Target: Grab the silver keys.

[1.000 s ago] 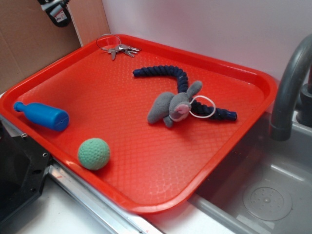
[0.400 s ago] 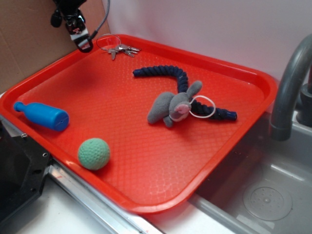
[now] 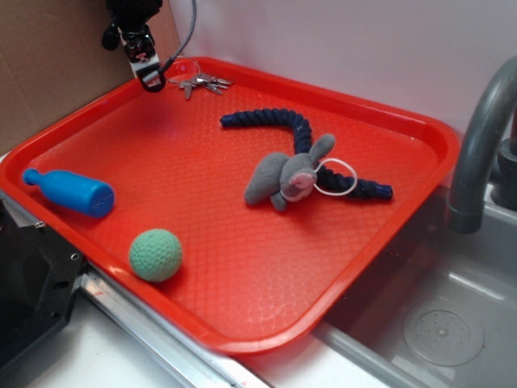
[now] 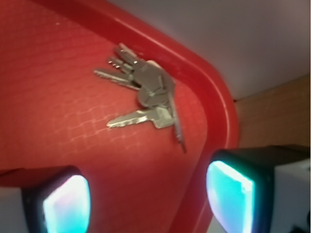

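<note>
The silver keys lie in the far left corner of the red tray, joined by a thin wire ring. In the wrist view the silver keys lie flat, just ahead of the fingers and close to the tray's rim. My gripper hangs over the tray's back left edge, just left of the keys. It is open; the two glowing pads stand wide apart with only red tray floor between them.
A grey plush toy with a white loop lies on a dark blue rope mid-tray. A blue bottle and a green ball sit near the front left. Cardboard stands behind; a sink and grey faucet are at right.
The gripper has come down and to the right from the top left corner toward the keys. Nothing on the tray has moved.
</note>
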`<action>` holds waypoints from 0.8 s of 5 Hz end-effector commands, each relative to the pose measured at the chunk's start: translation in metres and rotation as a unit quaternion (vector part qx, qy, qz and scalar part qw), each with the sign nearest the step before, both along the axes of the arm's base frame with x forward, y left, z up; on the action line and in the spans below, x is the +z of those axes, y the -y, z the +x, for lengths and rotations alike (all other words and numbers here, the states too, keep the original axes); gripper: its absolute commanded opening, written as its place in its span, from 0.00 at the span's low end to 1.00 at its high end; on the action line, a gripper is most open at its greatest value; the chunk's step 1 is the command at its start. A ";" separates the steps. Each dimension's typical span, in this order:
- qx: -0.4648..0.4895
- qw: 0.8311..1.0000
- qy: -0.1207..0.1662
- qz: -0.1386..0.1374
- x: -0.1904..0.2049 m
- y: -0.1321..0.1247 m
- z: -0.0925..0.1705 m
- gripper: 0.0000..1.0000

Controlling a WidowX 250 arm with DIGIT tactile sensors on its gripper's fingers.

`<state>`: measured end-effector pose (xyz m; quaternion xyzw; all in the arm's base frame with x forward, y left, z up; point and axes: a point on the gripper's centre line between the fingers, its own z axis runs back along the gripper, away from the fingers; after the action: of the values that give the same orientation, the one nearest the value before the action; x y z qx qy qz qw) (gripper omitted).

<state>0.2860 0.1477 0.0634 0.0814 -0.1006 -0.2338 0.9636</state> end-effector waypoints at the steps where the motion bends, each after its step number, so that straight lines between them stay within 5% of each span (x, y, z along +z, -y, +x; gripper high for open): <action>1: -0.012 1.000 0.018 0.011 0.015 -0.004 0.024 1.00; 4: -0.009 0.999 0.023 0.023 0.002 -0.006 0.036 1.00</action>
<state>0.3077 0.1529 0.0479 0.0873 -0.0945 -0.2396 0.9623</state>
